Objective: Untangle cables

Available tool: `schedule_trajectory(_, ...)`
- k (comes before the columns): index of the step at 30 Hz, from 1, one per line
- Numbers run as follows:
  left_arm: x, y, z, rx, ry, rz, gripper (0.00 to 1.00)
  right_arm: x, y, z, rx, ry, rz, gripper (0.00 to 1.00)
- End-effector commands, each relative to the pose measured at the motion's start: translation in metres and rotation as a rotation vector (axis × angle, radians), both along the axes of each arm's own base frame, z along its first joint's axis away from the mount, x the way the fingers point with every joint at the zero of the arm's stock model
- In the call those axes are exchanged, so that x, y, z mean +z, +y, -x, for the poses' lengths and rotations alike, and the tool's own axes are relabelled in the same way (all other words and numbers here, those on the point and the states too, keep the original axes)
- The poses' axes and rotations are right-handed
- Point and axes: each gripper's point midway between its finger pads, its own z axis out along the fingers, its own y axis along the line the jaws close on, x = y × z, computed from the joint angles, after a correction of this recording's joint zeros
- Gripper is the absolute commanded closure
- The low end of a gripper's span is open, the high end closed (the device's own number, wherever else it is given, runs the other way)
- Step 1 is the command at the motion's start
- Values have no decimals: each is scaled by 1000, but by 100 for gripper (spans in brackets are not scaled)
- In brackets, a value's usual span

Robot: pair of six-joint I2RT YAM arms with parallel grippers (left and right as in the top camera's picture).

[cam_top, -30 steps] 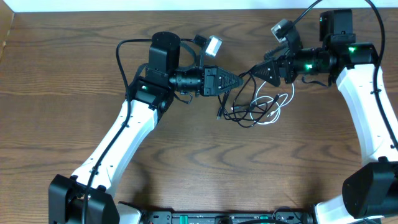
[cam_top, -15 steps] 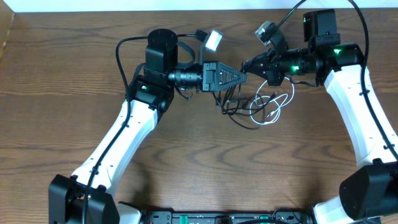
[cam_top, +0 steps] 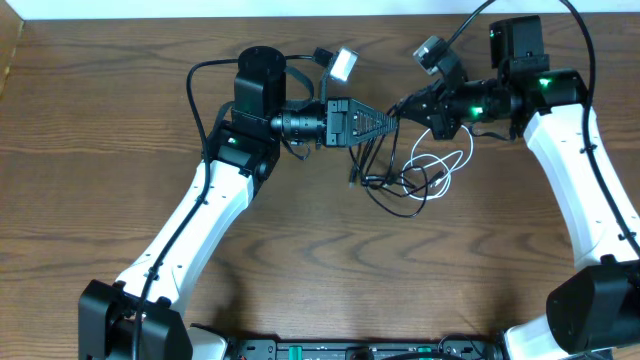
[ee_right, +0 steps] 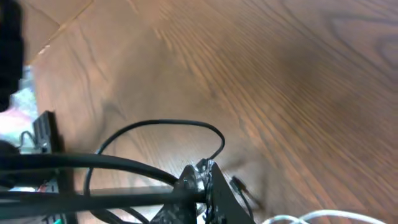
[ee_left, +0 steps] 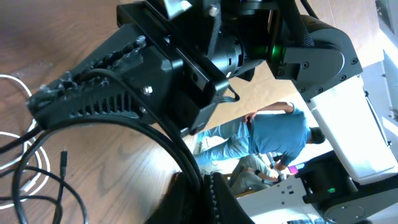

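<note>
From overhead the left gripper point(cam_top: 392, 121) and right gripper point(cam_top: 405, 108) meet almost tip to tip, with the black cable point(cam_top: 372, 181) hanging from them and the white cable point(cam_top: 463, 158) looped on the table point(cam_top: 300, 250) below. Only the wrist views show the grips: each gripper's jaws are pressed together on a strand of the black cable

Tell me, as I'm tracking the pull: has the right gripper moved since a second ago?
Yes. The right gripper has shifted left.
</note>
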Motion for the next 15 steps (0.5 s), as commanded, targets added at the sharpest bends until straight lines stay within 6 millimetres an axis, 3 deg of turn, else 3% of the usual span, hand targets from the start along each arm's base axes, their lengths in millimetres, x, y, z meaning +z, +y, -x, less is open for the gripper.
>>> schedule_trajectory(1, 11, 2, 11, -49, -102, 23, 92, -19, -38, -19, -207, 71, 118, 99)
schedule_trajectory(5, 10, 2, 8, -40, -169, 18, 92, -32, -66, -19, -309, 130, 198, 99)
schedule_trajectory(11, 7, 2, 3, -15, -208, 5, 92, -38, -86, -15, -361, 184, 218, 99)
schedule_trajectory(15, -12, 5, -7, 50, -211, -71, 92, -43, -112, -18, -478, 241, 231, 99)
